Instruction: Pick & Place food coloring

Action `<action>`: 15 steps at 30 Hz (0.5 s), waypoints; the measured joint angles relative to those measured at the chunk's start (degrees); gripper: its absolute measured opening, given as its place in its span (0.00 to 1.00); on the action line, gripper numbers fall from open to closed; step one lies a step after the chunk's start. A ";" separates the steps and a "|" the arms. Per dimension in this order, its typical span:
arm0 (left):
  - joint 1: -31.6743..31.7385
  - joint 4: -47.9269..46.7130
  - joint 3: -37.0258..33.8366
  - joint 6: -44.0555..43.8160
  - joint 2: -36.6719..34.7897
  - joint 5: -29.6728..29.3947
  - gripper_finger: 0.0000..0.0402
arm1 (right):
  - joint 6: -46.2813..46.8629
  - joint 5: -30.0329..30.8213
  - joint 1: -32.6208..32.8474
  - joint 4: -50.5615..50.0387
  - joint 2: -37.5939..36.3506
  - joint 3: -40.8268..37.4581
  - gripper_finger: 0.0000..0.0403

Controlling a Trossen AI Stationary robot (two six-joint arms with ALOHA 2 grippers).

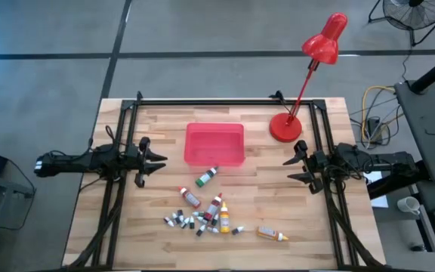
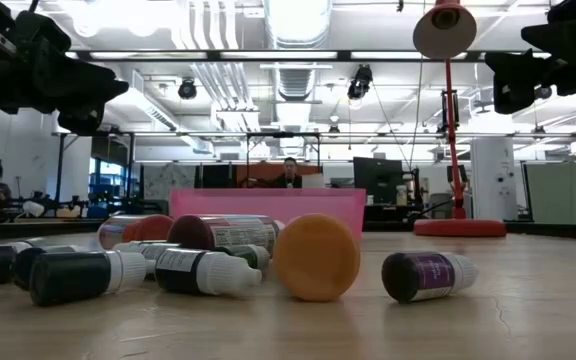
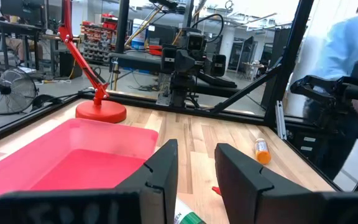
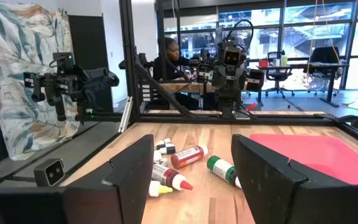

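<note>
**Both arms parked, bottles loose and crowded: risks ahead**

High view: left gripper (image 1: 151,158) sits at mid-left of the frame, right gripper (image 1: 296,162) at mid-right, both above the table (image 1: 319,227) and well apart from the bottles. Left fingers stand a narrow gap apart with nothing between them; right fingers stand wider, also empty.

The food coloring (image 1: 202,215) lies scattered at lower centre of the high view, below the red tray (image 1: 214,143). One green-capped bottle (image 1: 206,177) lies just below the tray's lower edge; an orange tube (image 1: 271,234) lies off to the lower right. No bottle shows inside the tray. Red lamp (image 1: 285,127) stands at upper right, its base near the tray's right side.

Risks, as I judge them:
- Small vials in the cluster lie touching or nearly so. A finger coming down between them likely knocks a neighbour aside or pinches two at once.
- All are on their sides and round. A nudge off-centre probably sets one rolling; the low view shows several lined up end-on, free to roll.
- Left fingers look too narrow for the fatter tubes unless they widen first.
- Right arm reaching for the tray passes near the lamp; a clip could tip it.
</note>
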 joint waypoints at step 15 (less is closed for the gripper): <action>-0.01 -0.04 0.00 0.00 0.06 0.01 0.20 | 35.12 0.30 0.00 -0.50 1.44 0.02 0.52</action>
